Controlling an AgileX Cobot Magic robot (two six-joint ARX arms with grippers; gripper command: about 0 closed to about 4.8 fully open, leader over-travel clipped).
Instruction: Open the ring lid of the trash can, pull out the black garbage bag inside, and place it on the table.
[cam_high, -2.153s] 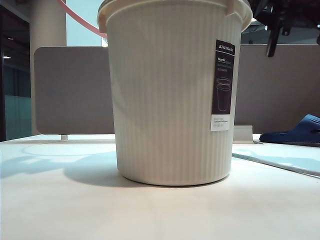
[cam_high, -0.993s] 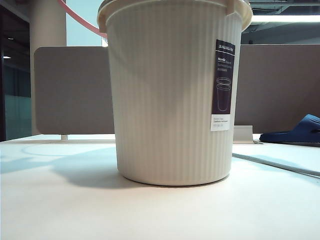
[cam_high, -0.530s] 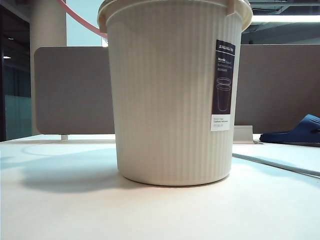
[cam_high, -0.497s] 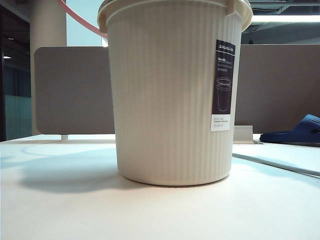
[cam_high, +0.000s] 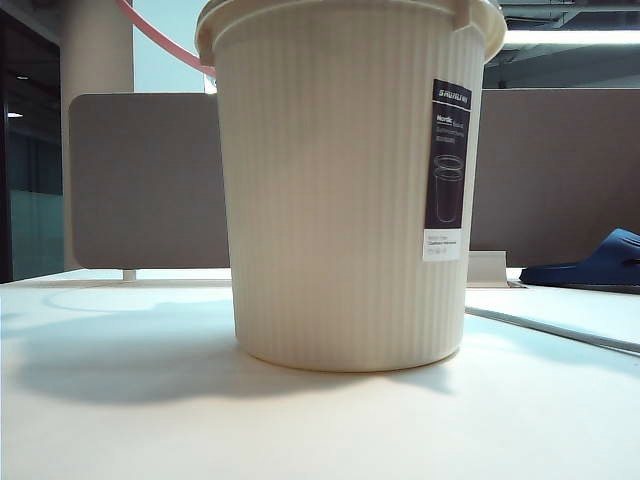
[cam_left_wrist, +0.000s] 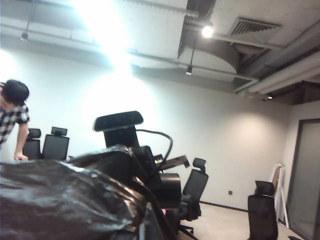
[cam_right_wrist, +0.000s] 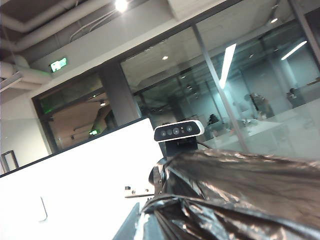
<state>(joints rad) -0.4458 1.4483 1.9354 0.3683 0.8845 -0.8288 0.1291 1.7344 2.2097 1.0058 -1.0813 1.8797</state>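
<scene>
The wide flat off-white matte counter (cam_high: 120, 420) has bare surface along its near edge, both left and right of the bin. That is where I judge the bag should end up.

The large round cream-white ribbed plastic trash can (cam_high: 330, 200) stands upright in the middle of the counter, label facing out. Its inside is hidden from the exterior view.

The glossy, crinkled black plastic garbage bag (cam_left_wrist: 55, 200) is up in the air with me. It fills the low part of both wrist views, stretched between my two hands, with ceiling and office behind it (cam_right_wrist: 240, 190). The exterior view shows none of it, so I cannot tell whether its tail has cleared the rim.

The thin salmon-pink plastic ring lid (cam_high: 160, 38) is tipped up behind the bin's rim on the left, already open.

My left fingers (cam_left_wrist: 150, 226) and right fingers (cam_right_wrist: 142, 222) are both pressed together, and I judge each is pinched on a fold of the bag. They are high above the bin, out of the exterior view.

To do this well, I should keep both pinches firm and carry my hands together to one side so the film does not tear. I should lower onto the near edge, away from the dark blue slipper (cam_high: 600, 262) by the far right edge, and avoid brushing the bin or the ring.
</scene>
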